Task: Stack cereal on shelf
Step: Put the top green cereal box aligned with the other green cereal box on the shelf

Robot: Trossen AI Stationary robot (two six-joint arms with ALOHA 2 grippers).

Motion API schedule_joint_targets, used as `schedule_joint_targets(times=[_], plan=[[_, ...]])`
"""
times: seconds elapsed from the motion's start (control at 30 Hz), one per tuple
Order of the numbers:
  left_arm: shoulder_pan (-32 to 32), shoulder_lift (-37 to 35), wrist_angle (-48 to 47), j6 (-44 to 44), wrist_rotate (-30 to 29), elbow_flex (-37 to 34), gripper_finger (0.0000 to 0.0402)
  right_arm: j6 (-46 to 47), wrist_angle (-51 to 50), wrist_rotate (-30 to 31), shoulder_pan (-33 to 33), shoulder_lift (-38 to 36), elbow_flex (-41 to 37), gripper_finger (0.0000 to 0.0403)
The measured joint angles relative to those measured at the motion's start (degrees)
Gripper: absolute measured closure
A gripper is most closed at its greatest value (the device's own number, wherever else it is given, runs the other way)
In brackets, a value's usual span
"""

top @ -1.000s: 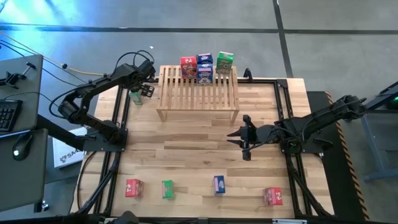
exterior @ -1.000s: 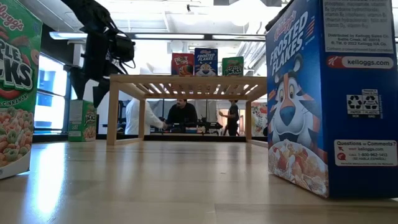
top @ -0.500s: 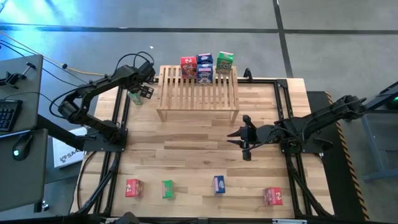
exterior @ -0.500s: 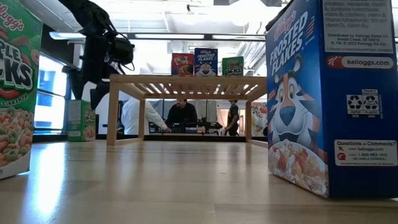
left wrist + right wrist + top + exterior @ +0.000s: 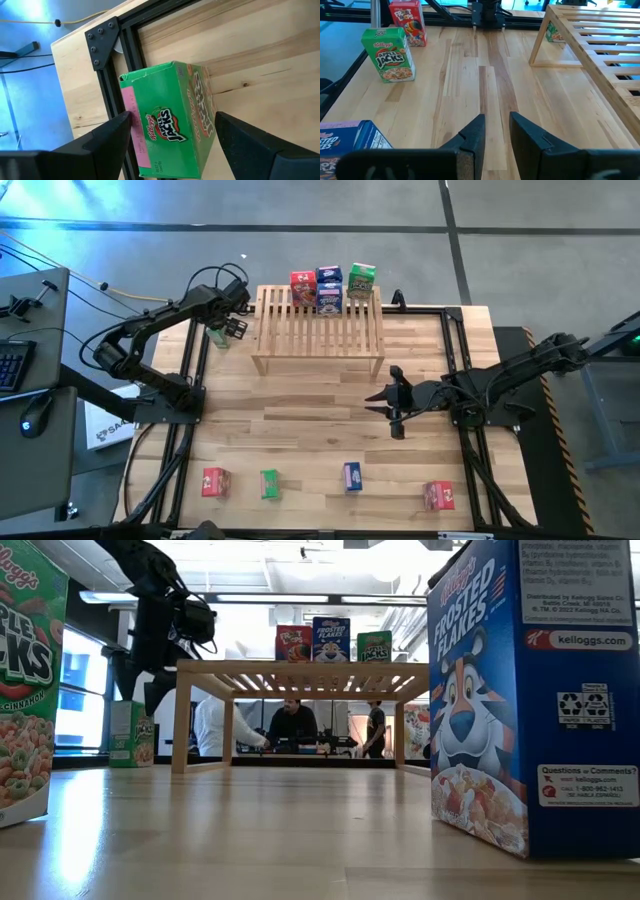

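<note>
left gripper over a green box beside the shelf

a wide wooden table (image 5: 300,430) fills the high view, with grey floor around it and people at desks far behind in the low view. the left gripper (image 5: 172,135) is at the far left corner of the table, with its fingers (image 5: 112,137) spread wide on both sides of a green cereal box (image 5: 167,117); they are close to the box, but i cannot tell if they touch it. this box stands on the table just beside the left end of the shelf (image 5: 318,330). on the far edge of the shelf stand four more boxes: a red box (image 5: 303,288), two blue boxes, one behind the other, and a second green box (image 5: 362,278). the right gripper (image 5: 390,402) waits over the middle of the table, in front of the right part of the shelf, with its fingers (image 5: 472,137) close together and only a narrow gap between them. along the near edge lie four boxes, well apart: red (image 5: 215,481), green (image 5: 268,483), blue (image 5: 352,475) and red (image 5: 438,495).
</note>
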Motion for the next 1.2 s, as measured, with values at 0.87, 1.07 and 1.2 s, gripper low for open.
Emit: schedule_joint_targets(times=[0.87,1.07,1.2], plan=[[-0.3,0.0,-0.5,-0.3,-0.2,-0.1,0.0123,-0.7,0.0,-0.6,0.0,0.0,0.0,0.0326],[-0.3,0.0,-0.5,1.2,0.4,0.0,0.0123,-0.9,0.0,-0.7,0.0,0.0,0.0,0.0326],[-0.3,0.0,-0.5,2.7,0.4,0.0,0.0133,-0.8,-0.3,-0.7,0.0,0.0,0.0,0.0326]])
